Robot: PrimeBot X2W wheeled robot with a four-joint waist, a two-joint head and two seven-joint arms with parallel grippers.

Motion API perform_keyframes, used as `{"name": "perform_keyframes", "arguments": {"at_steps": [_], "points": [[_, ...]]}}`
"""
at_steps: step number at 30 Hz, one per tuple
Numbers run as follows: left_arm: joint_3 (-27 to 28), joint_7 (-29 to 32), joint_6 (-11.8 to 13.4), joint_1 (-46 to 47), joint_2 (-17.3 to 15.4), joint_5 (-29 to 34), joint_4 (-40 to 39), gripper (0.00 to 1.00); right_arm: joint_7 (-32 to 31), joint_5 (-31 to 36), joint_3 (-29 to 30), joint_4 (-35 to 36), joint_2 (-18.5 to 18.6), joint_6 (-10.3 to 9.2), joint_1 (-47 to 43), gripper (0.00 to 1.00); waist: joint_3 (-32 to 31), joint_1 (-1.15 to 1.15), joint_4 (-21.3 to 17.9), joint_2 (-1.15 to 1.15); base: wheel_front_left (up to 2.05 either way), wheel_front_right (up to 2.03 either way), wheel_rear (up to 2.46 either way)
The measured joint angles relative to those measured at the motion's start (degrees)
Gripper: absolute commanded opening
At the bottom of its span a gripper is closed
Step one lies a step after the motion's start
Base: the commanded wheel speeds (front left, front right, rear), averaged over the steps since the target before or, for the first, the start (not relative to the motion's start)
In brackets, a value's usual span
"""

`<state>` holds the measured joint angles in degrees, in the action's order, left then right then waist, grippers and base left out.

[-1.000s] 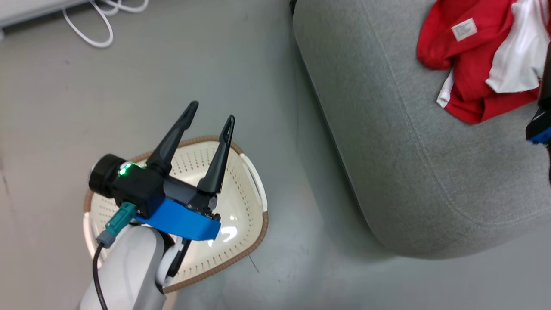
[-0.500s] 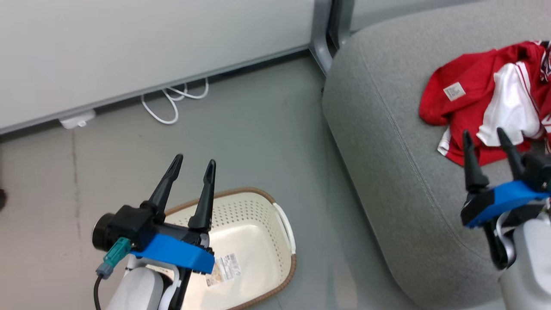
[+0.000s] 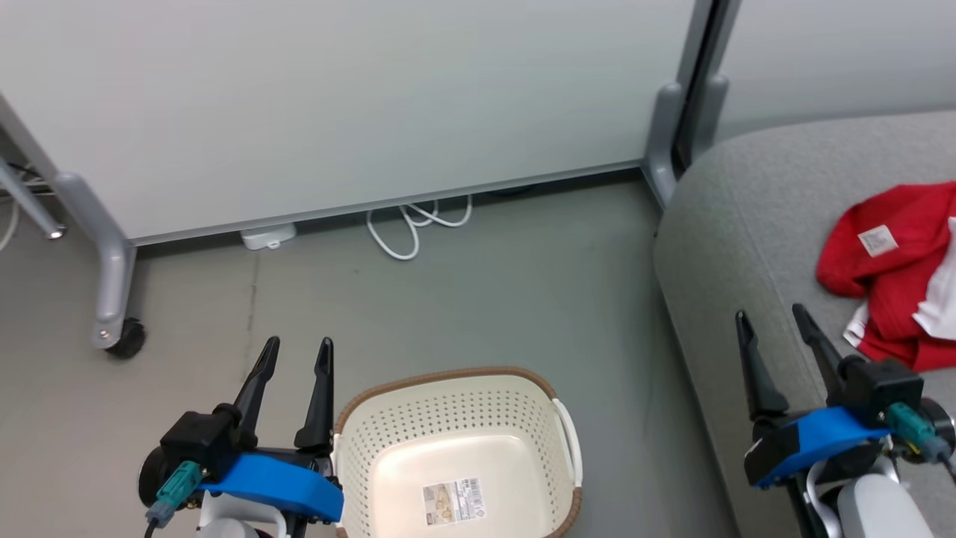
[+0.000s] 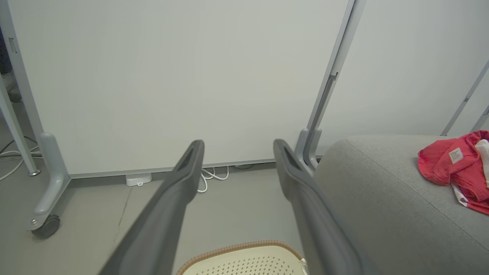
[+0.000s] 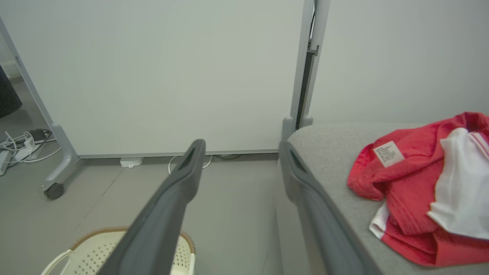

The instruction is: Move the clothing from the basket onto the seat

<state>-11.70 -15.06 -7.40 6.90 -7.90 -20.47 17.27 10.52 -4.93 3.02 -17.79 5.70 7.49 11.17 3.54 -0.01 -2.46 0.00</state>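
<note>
Nearest the robot, the left hand (image 3: 299, 344) sits low on its own side with its two dark fingers spread apart and nothing between them. The right hand (image 3: 769, 314) is at the opposite lower corner, fingers likewise apart and empty. Both point away from the body.

Between them, though much closer to the left hand, the basket (image 3: 448, 372) stands on the floor (image 3: 485, 299). Its near rim is touching or just beside that hand's base in the head view. The bottom shows bare cream plastic and a paper label (image 3: 452, 501), with no red fabric in the part that is in view.

Beyond the right hand the seat (image 3: 747, 224) rises, its rounded corner just ahead of the fingertips. The clothing (image 3: 889, 246) lies on that cushion as a crumpled red and white heap with a white tag (image 3: 877, 240) facing up. It has no clear long axis and is cut by the picture's edge.

It lies ahead of the right hand and to its outer side, and well apart from the left hand, which has the whole basket and a strip of floor in between. If anything more is to be done with the heap, the right arm is plainly the nearer one. Judging by the bare basket, the transfer is still to be done.

Farthest off, a white cable (image 3: 411, 232) loops on the floor below a pale partition panel (image 3: 336, 112).
</note>
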Motion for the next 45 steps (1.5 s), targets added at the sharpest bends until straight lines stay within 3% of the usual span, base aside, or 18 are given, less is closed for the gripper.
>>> {"name": "perform_keyframes", "arguments": {"at_steps": [13,31,32,41,45], "points": [[4.4,0.0,0.0,-2.1,1.7,0.4,3.6,1.0,-1.1,-0.4,-2.6,3.4,-2.4,0.0,-6.0,1.0,-3.7,0.01,5.5,0.0,0.0,0.0,0.0],[5.7,0.0,0.0,-2.4,2.9,1.7,4.1,1.0,-1.7,-1.5,-1.8,3.3,-2.7,0.0,-6.7,1.0,-3.7,0.01,5.6,0.0,0.0,0.0,0.0],[5.7,0.1,0.0,-2.6,2.9,1.7,4.4,0.0,-1.7,-1.5,-1.9,2.9,-2.7,0.0,-6.8,0.0,-3.7,0.01,5.6,0.0,0.0,0.0,0.0],[5.4,0.4,0.0,-6.9,3.3,1.2,8.9,0.0,-2.0,-1.5,-2.0,-1.9,-2.8,0.0,-8.8,0.0,-3.7,0.01,5.5,0.0,0.0,0.0,0.0],[5.7,1.5,0.0,-7.3,3.5,-2.1,8.9,0.0,-2.8,-5.3,-1.7,-2.4,-2.9,0.0,-9.1,0.0,-3.7,0.01,5.5,0.0,0.0,0.0,0.0]]}}
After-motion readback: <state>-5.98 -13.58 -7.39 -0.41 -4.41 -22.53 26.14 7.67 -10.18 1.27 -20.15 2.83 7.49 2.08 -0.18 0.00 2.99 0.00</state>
